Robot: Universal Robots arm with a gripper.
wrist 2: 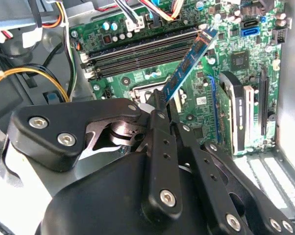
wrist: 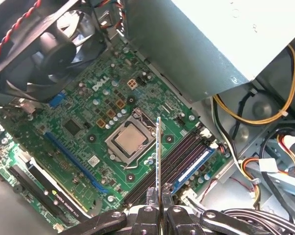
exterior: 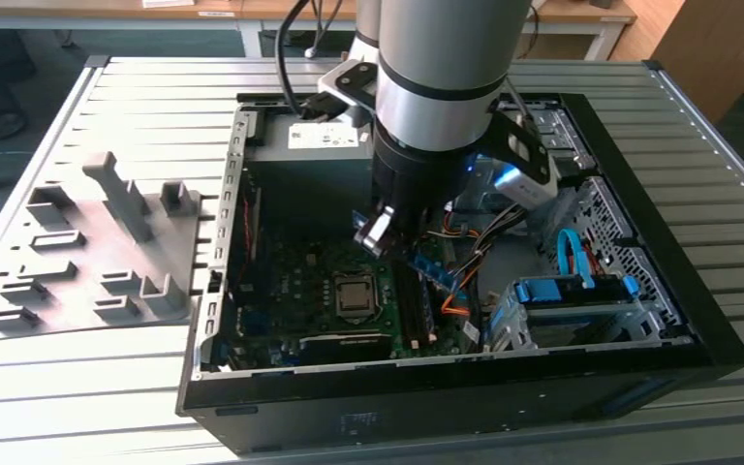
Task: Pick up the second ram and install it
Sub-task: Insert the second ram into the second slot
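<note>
gripper (wrist: pixel 159 197) holds the second ram (wrist: pixel 158 147) clear above the motherboard (wrist: pixel 88 112), not seated in any slot.
in the exterior view the arm reaches down into the open computer case (exterior: pixel 682 320) on the slatted table (exterior: pixel 152 97), with the grey tray (exterior: pixel 88 262) lying beside the case on the exterior view's left; the fingers cannot be made out there. the second wrist view shows the stick's flat blue face (wrist 2: pixel 189 61), tilted, with its middle part pinched between the black fingers (wrist 2: pixel 157 110) and its far end over the black memory slots (wrist 2: pixel 137 51). the first wrist view turns the stick edge-on, a thin line between processor socket (wrist: pixel 128 142) and slots. it also shows another blue stick (wrist: pixel 194 165) already sitting in the outermost slot, plus the fan (wrist: pixel 54 44) and the power supply (wrist: pixel 211 44).
</note>
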